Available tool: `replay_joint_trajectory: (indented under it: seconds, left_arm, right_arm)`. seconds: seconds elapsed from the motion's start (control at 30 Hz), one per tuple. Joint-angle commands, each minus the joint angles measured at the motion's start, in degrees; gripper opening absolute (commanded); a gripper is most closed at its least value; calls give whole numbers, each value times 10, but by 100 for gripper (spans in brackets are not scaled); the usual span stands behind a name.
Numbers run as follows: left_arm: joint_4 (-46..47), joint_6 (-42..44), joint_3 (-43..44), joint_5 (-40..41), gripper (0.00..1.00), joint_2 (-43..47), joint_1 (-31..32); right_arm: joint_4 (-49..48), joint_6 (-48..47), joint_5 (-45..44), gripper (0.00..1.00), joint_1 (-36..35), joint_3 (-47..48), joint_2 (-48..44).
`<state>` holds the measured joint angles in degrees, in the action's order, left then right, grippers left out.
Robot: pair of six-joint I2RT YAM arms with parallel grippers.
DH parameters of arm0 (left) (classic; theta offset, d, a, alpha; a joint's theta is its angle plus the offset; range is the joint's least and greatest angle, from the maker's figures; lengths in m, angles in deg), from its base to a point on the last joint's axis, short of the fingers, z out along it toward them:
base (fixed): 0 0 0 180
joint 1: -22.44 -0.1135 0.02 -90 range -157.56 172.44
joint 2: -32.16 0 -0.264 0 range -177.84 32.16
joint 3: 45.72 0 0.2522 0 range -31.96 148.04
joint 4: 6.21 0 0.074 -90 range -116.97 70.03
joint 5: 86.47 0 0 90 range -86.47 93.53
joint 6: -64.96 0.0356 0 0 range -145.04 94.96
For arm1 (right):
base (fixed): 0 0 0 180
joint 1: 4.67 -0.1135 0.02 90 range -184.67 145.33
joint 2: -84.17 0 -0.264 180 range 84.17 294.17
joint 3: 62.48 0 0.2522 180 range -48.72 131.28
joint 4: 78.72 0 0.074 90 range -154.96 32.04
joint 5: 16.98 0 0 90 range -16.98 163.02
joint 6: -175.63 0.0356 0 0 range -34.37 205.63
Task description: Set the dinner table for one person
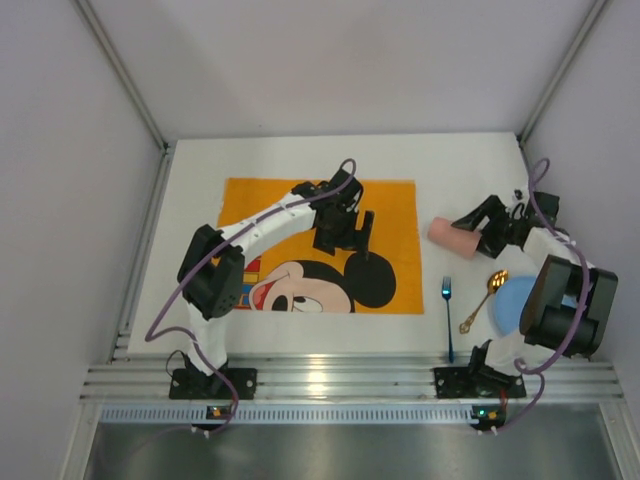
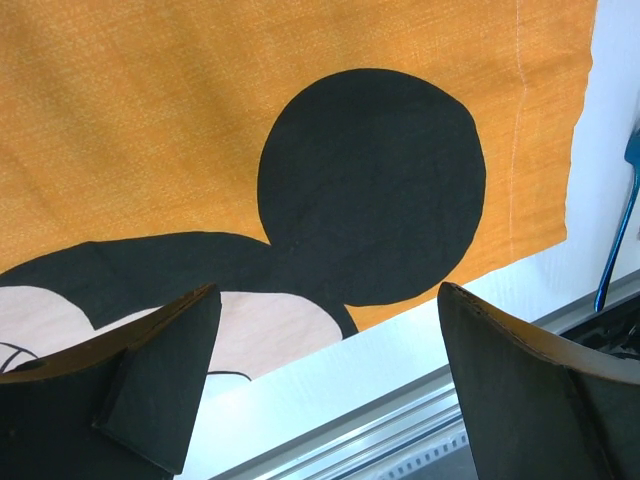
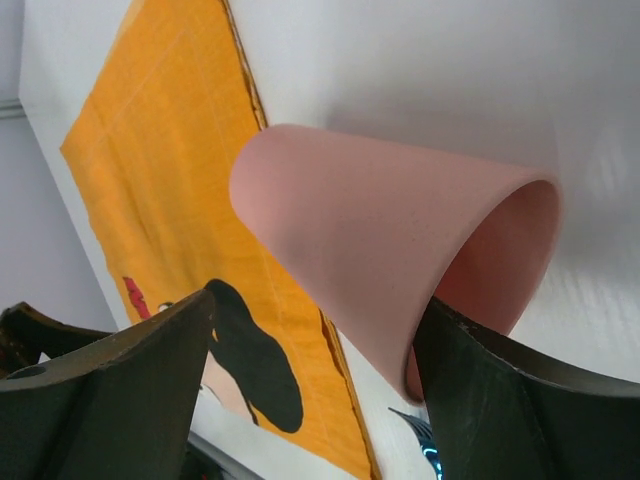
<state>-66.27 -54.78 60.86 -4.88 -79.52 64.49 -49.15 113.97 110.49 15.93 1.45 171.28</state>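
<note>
The white dinner table carries an orange Mickey Mouse placemat. My left gripper hovers over the placemat's right half, open and empty; its wrist view looks down on Mickey's black ear and the placemat's near edge. A pink cup lies on its side just right of the placemat. My right gripper is open at the cup's mouth. In the right wrist view the cup sits between the jaws, its rim against the right finger and a gap to the left one.
A blue fork and a gold spoon lie on the table right of the placemat. A blue plate lies beside them, partly under the right arm. Aluminium rails run along the near edge. The fork's handle shows in the left wrist view.
</note>
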Motion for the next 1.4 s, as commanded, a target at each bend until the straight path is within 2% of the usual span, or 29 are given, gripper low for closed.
replay_joint_trajectory:
  seconds: [0.0, 0.1, 0.17, 0.2, 0.23, 0.27, 0.3, 0.37, 0.4, 0.43, 0.47, 0.5, 0.53, 0.57, 0.6, 0.63, 0.77, 0.93, 1.13, 1.37]
  left_arm:
    - [-12, 10, 20, -14, 95, 1, 1]
    - [-17, 11, 7, -8, 94, 12, 2]
    - [-26, 12, -4, 0, 94, 24, 3]
    - [-29, 12, -7, 2, 94, 28, 3]
    - [-33, 12, -11, 4, 94, 35, 2]
    - [-35, 12, -19, 5, 94, 40, 3]
    - [-35, 13, -23, 9, 94, 44, 3]
    - [-36, 13, -36, 15, 94, 56, 3]
    - [-35, 11, -40, 19, 94, 60, 3]
    - [-35, 9, -45, 19, 94, 62, 2]
    - [-33, 7, -51, 16, 94, 62, 3]
    - [-30, 2, -53, 15, 94, 62, 3]
    - [-28, 0, -55, 9, 94, 62, 3]
    - [-27, -2, -56, 5, 94, 61, 4]
    - [-24, -5, -56, 4, 94, 60, 3]
    - [-23, -8, -55, 1, 94, 57, 3]
    - [-25, -17, -34, -13, 93, 45, 2]
    - [-29, -17, -23, -11, 93, 43, 2]
    - [-27, -15, -52, 13, 93, 71, 1]
    - [-5, -22, -98, 22, 93, 113, -5]
  right_arm:
    - [-27, 8, 4, 79, -8, -20, -8]
    - [-69, 15, 4, 77, -8, -56, 1]
    - [-106, 23, 3, 68, -8, -68, 16]
    - [-118, 24, 6, 57, -8, -73, 20]
    - [-123, 22, 7, 25, -9, -72, 23]
    - [-118, 20, 2, 9, -12, -66, 20]
    - [-107, 17, -4, 0, -14, -54, 16]
    - [-40, -11, -43, 0, -27, 10, 4]
    - [-5, -29, -64, 0, -37, 90, 6]
    - [42, -52, -127, 0, -51, 145, 13]
    - [148, -103, -166, 0, -87, 205, 44]
    - [204, -125, -204, 0, -108, 335, 66]
    - [263, -145, -277, 0, -129, 404, 95]
    - [368, -176, -306, 0, -170, 469, 151]
    - [412, -182, -328, 0, -188, 581, 179]
    - [445, -185, -344, 0, -201, 622, 203]
    - [497, -148, -336, 0, -294, 707, 262]
    - [573, -157, -372, 0, -373, 824, 365]
    - [592, -164, -433, 0, -412, 813, 405]
    - [586, -173, -439, 0, -414, 804, 438]
